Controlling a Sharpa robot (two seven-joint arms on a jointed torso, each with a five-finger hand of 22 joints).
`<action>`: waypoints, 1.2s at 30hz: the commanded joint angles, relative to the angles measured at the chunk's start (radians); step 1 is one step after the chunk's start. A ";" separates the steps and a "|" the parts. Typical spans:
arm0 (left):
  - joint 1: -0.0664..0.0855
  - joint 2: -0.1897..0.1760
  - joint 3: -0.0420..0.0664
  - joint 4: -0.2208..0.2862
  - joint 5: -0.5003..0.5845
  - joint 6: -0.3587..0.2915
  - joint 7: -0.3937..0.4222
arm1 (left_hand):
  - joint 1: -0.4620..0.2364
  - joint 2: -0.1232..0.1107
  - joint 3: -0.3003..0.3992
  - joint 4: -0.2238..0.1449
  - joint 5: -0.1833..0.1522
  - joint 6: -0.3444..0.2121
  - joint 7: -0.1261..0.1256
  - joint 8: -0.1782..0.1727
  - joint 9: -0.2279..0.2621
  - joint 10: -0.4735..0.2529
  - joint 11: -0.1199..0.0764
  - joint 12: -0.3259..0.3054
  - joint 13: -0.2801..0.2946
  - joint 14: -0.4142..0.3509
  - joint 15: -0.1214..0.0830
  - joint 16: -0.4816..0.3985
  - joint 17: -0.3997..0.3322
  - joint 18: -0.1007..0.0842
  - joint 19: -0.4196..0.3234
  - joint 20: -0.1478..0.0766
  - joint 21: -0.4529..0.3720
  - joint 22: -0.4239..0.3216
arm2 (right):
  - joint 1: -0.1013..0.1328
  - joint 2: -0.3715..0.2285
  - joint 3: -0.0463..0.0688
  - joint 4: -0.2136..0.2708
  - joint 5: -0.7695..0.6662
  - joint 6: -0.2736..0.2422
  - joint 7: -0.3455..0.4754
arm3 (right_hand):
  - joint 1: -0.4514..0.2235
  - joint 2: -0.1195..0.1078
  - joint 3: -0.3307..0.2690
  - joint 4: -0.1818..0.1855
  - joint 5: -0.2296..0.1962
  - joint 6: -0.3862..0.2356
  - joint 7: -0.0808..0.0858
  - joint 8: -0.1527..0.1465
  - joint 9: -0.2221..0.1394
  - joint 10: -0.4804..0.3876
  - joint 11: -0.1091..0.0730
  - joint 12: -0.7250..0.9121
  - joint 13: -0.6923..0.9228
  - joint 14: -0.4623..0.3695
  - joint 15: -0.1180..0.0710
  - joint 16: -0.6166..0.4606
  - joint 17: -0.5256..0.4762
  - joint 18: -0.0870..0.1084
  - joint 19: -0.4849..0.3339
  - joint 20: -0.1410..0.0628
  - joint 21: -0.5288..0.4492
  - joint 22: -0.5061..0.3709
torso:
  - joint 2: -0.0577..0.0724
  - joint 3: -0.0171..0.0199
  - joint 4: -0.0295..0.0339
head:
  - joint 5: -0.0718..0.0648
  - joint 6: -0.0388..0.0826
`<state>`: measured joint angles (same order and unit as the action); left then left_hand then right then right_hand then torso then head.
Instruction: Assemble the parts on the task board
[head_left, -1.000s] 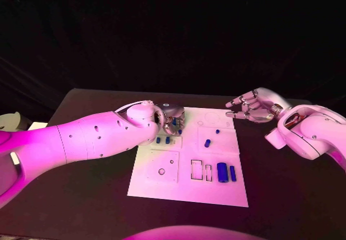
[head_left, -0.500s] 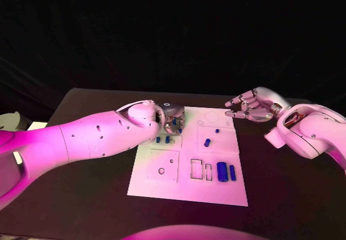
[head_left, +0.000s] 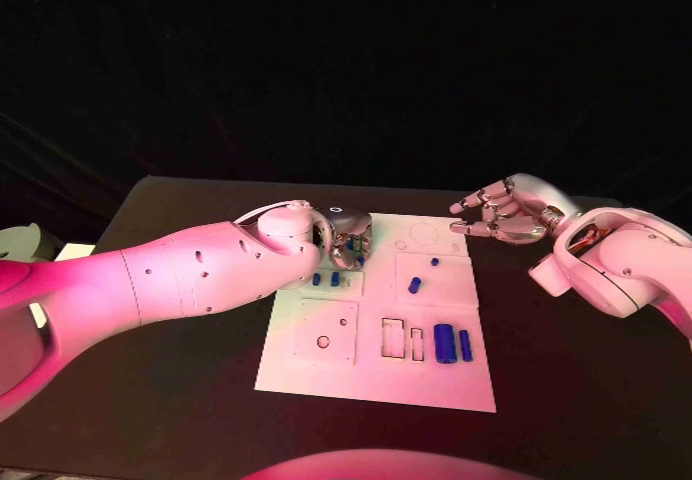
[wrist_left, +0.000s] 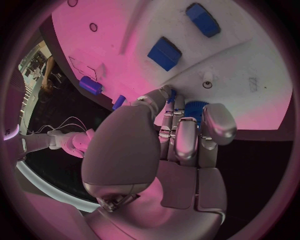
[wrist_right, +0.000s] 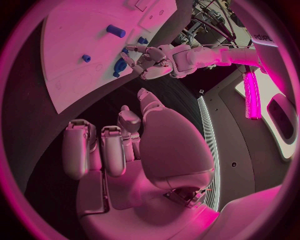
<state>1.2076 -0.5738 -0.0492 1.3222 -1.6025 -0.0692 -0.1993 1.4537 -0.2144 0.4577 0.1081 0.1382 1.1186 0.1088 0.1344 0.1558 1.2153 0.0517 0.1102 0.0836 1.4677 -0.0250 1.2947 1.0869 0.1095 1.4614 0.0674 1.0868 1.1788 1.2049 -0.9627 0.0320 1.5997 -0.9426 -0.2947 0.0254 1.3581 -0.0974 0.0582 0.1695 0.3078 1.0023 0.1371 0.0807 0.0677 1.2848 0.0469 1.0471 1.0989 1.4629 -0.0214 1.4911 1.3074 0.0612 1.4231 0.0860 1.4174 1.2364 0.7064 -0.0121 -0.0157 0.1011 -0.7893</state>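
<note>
Where the task board (head_left: 378, 375) lies nearest on the black table (head_left: 173, 400), 2 blue cylinders (head_left: 444, 343) sit beside rectangular slots. Farther back, the left hand (head_left: 342, 243) pinches a blue part (wrist_left: 195, 110) over the board's far-left area. Farthest, the right hand (head_left: 502, 214) hovers off the board's right edge, fingers curled, holding nothing.

**Count on the table**

One white task board (head_left: 378, 378) lies at frame centre. At least six blue parts (head_left: 444, 342) show on it, some partly hidden. Two hands: left hand (head_left: 343, 238) upper centre, right hand (head_left: 505, 213) upper right.
</note>
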 joint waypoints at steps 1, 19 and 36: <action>-0.006 0.002 -0.003 0.001 0.006 0.041 0.012 | 0.001 0.006 0.009 0.000 -0.003 0.007 0.001 -0.006 -0.002 0.010 0.000 -0.004 -0.002 0.030 -0.009 0.004 -0.002 -0.011 0.024 -0.004 0.005 0.003 | -0.001 0.000 0.000 0.002 -0.007 0.013 0.006 | 0.005 0.009 -0.005 -0.002 0.005 0.008 -0.001 0.001 0.000 0.001 0.001 -0.004 0.000 0.078 -0.006 -0.005 0.133 0.006 0.001 -0.008 -0.003 0.000 | 0.000 0.0000 0.0003 | -0.001 -0.001; -0.006 -0.003 -0.003 -0.002 0.008 -0.001 0.009 | 0.029 0.039 0.089 -0.066 -0.006 0.055 0.006 -0.013 -0.012 0.081 -0.006 -0.014 -0.003 0.029 -0.015 0.021 -0.006 -0.018 0.029 -0.009 0.046 0.042 | -0.001 0.000 0.000 0.002 -0.009 0.012 0.006 | 0.005 0.009 -0.005 -0.002 0.005 0.008 -0.001 0.001 0.000 0.001 0.001 -0.004 0.000 0.078 -0.006 -0.004 0.133 0.006 0.001 -0.008 -0.003 0.000 | 0.000 -0.0003 -0.0002 | -0.001 0.002; -0.005 -0.101 0.038 0.108 0.132 -0.084 0.023 | -0.025 0.030 0.113 -0.097 -0.011 0.076 0.008 -0.027 -0.021 0.096 -0.005 -0.039 -0.002 0.026 -0.013 0.028 -0.020 -0.018 0.024 -0.009 0.048 0.049 | -0.001 0.001 0.000 -0.003 -0.009 0.013 0.005 | 0.007 0.010 -0.005 -0.003 0.005 0.008 -0.001 0.001 0.000 0.001 0.001 -0.003 0.001 0.078 -0.006 -0.004 0.133 0.006 0.001 -0.009 -0.003 0.000 | -0.002 -0.0011 0.0028 | -0.002 0.012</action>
<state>1.2020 -0.6696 -0.0130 1.4202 -1.5262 -0.1287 -0.1843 1.4372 -0.1857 0.5697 0.0121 0.1296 1.1865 0.1161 0.1073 0.1349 1.3051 0.0445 0.0754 0.0832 1.4675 -0.0323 1.3161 1.0679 0.1096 1.4649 0.0638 1.1375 1.2289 1.2048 -0.9627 0.0320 1.5971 -0.9432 -0.2942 0.0252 1.3621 -0.0934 0.0582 0.1695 0.3078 1.0023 0.1371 0.0807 0.0677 1.2848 0.0469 1.0471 1.0989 1.4629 -0.0214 1.4911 1.3079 0.0613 1.4231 0.0861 1.4174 1.2365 0.7051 -0.0127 -0.0142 0.0988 -0.7790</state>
